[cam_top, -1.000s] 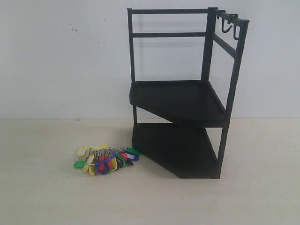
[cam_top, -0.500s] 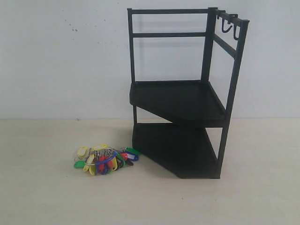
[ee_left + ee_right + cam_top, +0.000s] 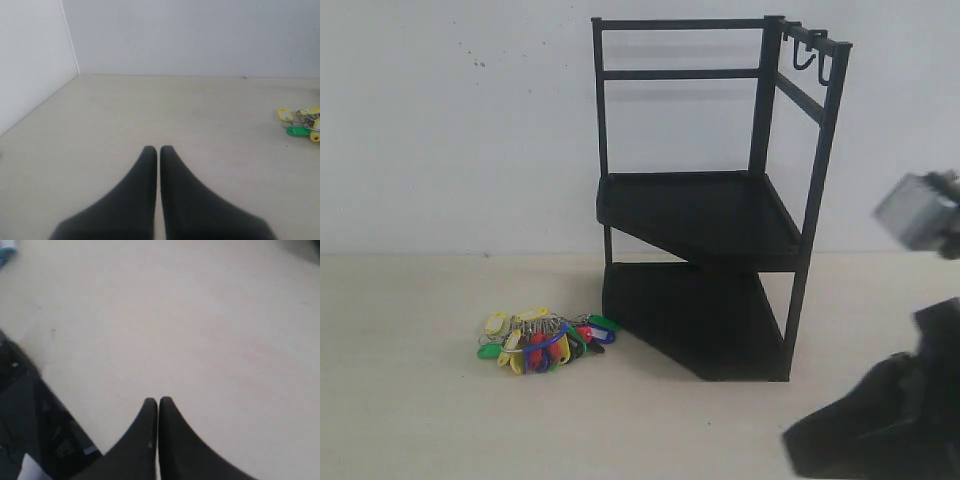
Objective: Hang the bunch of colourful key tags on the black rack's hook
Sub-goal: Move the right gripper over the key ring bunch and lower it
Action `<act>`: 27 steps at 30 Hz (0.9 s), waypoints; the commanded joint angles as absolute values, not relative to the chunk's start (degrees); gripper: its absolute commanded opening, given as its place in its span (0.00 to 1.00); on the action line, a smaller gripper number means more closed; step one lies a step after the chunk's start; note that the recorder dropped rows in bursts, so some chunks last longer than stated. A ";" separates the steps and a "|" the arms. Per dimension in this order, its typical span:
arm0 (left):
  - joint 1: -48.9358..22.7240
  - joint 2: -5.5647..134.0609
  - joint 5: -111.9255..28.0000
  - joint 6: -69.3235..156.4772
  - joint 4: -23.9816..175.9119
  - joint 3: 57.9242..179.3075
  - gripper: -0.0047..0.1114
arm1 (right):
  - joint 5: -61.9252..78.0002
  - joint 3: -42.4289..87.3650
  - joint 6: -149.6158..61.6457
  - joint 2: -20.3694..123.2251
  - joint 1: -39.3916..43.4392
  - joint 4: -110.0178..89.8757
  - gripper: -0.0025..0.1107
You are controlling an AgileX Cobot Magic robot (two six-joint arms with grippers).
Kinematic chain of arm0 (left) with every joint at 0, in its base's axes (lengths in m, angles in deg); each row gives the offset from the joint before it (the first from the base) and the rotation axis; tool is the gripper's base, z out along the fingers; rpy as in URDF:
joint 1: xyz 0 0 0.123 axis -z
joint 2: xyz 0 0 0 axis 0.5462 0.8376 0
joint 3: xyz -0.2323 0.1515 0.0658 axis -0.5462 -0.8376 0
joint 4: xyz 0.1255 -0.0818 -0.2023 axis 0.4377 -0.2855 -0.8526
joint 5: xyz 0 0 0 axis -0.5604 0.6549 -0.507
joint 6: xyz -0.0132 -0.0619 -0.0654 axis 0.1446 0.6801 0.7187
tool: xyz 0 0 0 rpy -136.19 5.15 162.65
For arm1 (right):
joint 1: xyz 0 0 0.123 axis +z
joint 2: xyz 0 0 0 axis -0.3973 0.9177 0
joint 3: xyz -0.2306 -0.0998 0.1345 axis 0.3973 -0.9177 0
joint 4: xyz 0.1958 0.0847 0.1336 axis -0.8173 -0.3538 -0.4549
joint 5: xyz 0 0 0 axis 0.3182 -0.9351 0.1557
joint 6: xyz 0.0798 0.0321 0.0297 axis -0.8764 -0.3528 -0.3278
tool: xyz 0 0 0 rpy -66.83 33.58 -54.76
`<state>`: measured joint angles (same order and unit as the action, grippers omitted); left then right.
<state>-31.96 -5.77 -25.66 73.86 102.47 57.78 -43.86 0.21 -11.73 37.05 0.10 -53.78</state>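
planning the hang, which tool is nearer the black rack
Right. The right tool is in front of the black rack, to its right; the left tool is far off, beyond the key tag bunch.

On the pale table (image 3: 410,420), colourful key tag bunch (image 3: 542,340) lies near the black rack (image 3: 700,215), to its left; two hooks (image 3: 807,58) on rack's top right rail. Right arm (image 3: 890,425), blurred, at lower right corner.
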 commanded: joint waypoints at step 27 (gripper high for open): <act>-31.89 -5.56 -25.86 74.17 102.48 57.92 0.08 | -30.34 56.97 -9.52 102.66 15.41 -42.08 0.02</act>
<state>-31.96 -5.77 -25.66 73.86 102.47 57.78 -30.77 52.10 -4.24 99.52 15.40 -47.08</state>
